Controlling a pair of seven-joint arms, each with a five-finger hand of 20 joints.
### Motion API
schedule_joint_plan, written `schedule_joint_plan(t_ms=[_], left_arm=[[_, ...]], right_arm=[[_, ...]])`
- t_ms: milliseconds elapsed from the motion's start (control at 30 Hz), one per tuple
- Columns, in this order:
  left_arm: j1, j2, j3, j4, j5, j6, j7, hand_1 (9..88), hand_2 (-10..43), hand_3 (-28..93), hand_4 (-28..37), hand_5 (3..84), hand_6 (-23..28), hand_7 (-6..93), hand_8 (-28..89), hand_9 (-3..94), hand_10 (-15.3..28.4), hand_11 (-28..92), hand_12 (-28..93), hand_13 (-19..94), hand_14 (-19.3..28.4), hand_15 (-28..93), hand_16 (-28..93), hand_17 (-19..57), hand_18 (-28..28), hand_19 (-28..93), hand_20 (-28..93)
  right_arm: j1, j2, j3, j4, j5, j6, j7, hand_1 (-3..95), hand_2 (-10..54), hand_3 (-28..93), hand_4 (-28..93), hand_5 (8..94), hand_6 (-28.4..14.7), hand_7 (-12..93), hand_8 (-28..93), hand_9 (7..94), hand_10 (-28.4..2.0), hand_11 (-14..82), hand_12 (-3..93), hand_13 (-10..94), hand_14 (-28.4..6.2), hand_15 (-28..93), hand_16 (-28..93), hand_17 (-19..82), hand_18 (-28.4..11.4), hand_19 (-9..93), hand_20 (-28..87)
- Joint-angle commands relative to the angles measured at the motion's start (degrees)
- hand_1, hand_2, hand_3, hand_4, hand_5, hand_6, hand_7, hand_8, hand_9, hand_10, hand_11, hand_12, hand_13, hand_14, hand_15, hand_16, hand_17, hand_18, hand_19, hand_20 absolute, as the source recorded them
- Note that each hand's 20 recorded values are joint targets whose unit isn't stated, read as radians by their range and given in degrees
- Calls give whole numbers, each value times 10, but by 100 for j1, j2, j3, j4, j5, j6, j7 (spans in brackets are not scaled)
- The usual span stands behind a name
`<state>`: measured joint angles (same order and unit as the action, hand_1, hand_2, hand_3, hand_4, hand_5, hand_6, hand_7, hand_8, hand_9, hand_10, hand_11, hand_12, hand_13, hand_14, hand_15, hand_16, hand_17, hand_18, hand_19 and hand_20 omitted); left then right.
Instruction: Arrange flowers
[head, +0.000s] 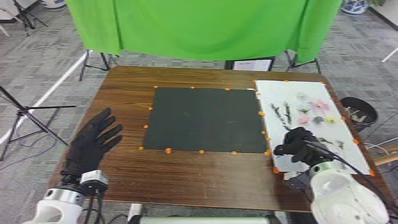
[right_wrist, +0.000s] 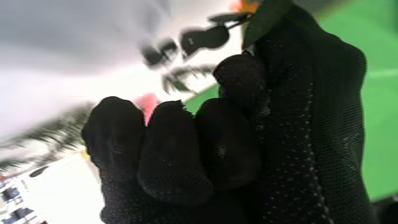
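"Over the white sheet (head: 277, 90), what's the right hand (head: 300, 142) doing?"

"Curling, pinching a leafy sprig (right_wrist: 204, 38). Flowers (head: 321, 105) are lying beyond it."

"And the left hand (head: 87, 146)?"

"Holding its fingers straight, slightly apart, along the surface's (head: 213, 182) left edge. The black mat (head: 206, 120) is lying between the hands."

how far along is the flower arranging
Done: no flower looks arranged yet; the pink flower and yellow flower lie on the white board, beside the dark mat.
In hand: the right hand, over the board, appears to pinch a leafy sprig.
Left: placing that sprig, then probably the flowers and other stems on the board.
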<state>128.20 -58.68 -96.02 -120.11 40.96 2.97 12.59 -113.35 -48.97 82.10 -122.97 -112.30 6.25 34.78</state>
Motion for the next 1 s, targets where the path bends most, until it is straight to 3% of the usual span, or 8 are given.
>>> schedule_joint_plan(t_ms=[33,333,467,533,567,633,700,1000], left_arm=[[54,-20,-17,-34,32,66,-36,252,-78,676,-281,253,33,203,-105,197,106,189,198,166,151,257,28,-111,240,390,90],[41,-4,-20,-29,41,68,-21,253,-77,675,-280,252,32,204,-104,196,106,188,199,166,150,259,28,-111,240,390,90],[28,-9,-5,-24,45,46,-42,253,-76,674,-281,253,32,204,-105,196,106,188,199,166,150,259,28,-111,240,390,89],[36,-19,0,-17,46,44,-41,253,-77,675,-281,252,33,204,-104,196,106,188,199,166,150,259,27,-111,240,391,89],[37,-27,-8,-12,39,56,-58,253,-77,675,-281,252,33,204,-105,196,106,188,199,166,150,259,28,-111,239,390,89],[63,-38,-36,-26,50,53,-72,252,-77,676,-281,253,33,203,-104,197,106,188,199,166,151,258,27,-111,239,390,89],[74,-34,-50,-33,55,49,-76,252,-78,677,-280,253,32,204,-104,197,106,188,199,166,151,258,27,-111,239,390,89],[49,-16,-36,-20,52,15,-72,252,-78,676,-281,253,32,204,-105,197,106,189,199,166,152,258,28,-111,240,390,89]], right_arm=[[354,51,-10,-156,82,165,21,728,-72,-283,932,678,-35,616,333,843,-55,758,601,814,-68,874,377,492,-220,932,739],[929,70,-403,-61,11,171,-68,732,-76,-283,932,682,-38,607,340,845,-57,755,601,817,-68,874,378,493,-219,932,740],[1088,-39,-462,-156,-705,-853,617,733,-63,-283,910,678,-22,600,314,844,-55,743,600,816,-65,869,385,494,-218,932,734],[1026,-70,-458,-232,-1224,-1483,889,716,-61,-283,718,689,0,579,238,849,-56,716,603,818,-64,859,392,493,-218,932,728],[1007,-95,-488,-238,-1408,-1648,979,569,-75,17,448,707,-3,530,198,852,-59,705,610,819,-72,849,410,497,-215,932,728],[974,-134,-491,-284,-1587,-2220,1192,265,-93,712,-196,743,-8,490,-70,852,-59,696,613,819,-68,853,398,496,-222,932,728],[895,-154,-485,-313,-1561,-2392,1272,190,-95,736,-278,762,-10,432,-107,852,-61,689,618,819,-70,852,398,498,-225,932,729],[729,-208,-706,-397,-1540,-2845,1275,162,-95,656,-283,768,-18,385,-89,845,-68,670,623,815,-76,841,404,496,-230,932,729]])
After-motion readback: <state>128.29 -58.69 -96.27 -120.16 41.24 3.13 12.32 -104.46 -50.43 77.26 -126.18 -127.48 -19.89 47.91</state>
